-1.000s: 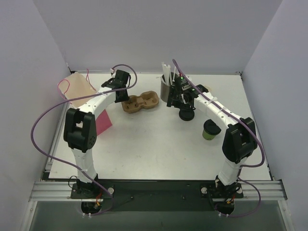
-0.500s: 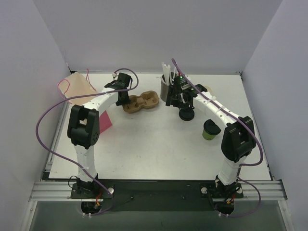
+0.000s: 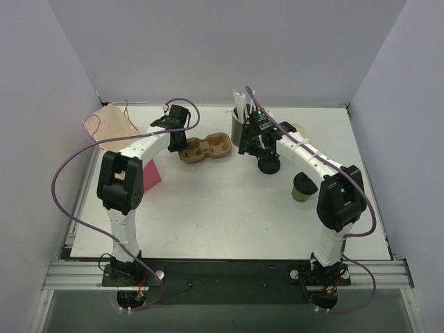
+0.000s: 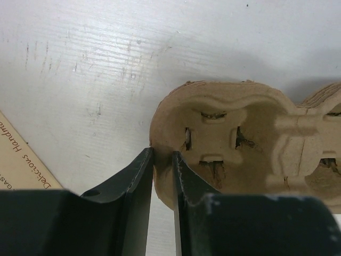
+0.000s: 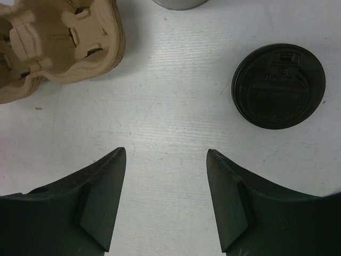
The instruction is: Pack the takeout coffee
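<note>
The takeout coffee, a small green cup (image 3: 303, 187) with a dark top, stands on the table at the right, beside my right arm. Its black round lid (image 3: 269, 165) lies flat on the table and also shows in the right wrist view (image 5: 278, 85). My right gripper (image 3: 254, 143) is open and empty over bare table, left of the lid (image 5: 165, 154). A brown pulp cup carrier (image 3: 206, 147) lies mid-table. My left gripper (image 3: 177, 137) is shut on the carrier's left rim (image 4: 162, 160), one finger inside the rim and one outside.
A grey cylinder of white straws (image 3: 239, 125) stands behind the right gripper. A tan paper bag (image 3: 111, 128) with pink handles lies at the far left, with a pink sheet (image 3: 149, 177) in front of it. A pale round object (image 3: 297, 127) sits behind the right arm.
My left arm has swung in, and its gripper and the carrier have shifted slightly right. The right gripper has edged back a little from the lid.
</note>
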Available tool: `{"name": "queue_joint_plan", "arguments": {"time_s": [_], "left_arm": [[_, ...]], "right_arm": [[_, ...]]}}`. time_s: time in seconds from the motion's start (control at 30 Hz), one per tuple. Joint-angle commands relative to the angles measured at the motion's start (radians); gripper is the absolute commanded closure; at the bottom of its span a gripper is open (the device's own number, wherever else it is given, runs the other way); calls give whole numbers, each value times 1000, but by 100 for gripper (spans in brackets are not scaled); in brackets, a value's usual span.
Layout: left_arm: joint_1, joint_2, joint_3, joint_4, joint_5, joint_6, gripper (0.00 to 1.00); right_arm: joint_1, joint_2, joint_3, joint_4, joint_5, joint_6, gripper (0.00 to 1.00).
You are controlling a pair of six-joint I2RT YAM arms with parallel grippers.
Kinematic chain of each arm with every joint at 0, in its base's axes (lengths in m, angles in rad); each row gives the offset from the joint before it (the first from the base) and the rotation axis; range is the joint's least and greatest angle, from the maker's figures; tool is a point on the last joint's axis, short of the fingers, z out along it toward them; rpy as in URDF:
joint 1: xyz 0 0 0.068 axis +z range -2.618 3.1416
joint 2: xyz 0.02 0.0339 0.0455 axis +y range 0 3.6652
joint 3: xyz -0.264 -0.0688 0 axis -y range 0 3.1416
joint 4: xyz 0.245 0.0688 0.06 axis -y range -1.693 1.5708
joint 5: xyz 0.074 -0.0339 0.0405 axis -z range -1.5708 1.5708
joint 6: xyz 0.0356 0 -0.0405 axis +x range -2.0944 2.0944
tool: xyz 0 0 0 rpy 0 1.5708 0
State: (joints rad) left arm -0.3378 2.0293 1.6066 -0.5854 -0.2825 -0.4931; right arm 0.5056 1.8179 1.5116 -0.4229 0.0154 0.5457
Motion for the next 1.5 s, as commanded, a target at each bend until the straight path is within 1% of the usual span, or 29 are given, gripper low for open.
{"name": "queue_joint_plan", "arguments": {"time_s": [0.0,0.03,0.23,0.43,0.63,1.03,1.2,1.3,1.33,1.43,1.47], "left_arm": [[6,-60,1,21,68,30,98],[6,-66,1,16,78,36,100],[6,-132,-53,4,157,76,100],[6,-221,-125,5,187,108,100],[6,-253,-155,7,219,103,100],[8,-287,-183,18,270,87,100],[16,-293,-195,18,276,77,100],[22,-296,-203,24,282,74,100],[23,-296,-205,25,282,71,100],[25,-296,-206,30,282,71,100],[25,-296,-206,30,282,70,100]], "right_arm": [[4,14,35,-2,-5,-9,43],[4,17,35,-2,-5,-12,43],[4,29,41,-4,-6,-18,43],[7,47,56,-2,-6,-26,43],[28,83,91,-2,-6,-24,44],[80,215,182,-4,-2,-35,57],[93,236,196,-27,43,-35,63],[96,238,185,-33,50,-36,68],[96,238,185,-36,52,-35,72],[97,239,183,-37,49,-33,78],[97,241,185,-39,47,-32,78]]}}
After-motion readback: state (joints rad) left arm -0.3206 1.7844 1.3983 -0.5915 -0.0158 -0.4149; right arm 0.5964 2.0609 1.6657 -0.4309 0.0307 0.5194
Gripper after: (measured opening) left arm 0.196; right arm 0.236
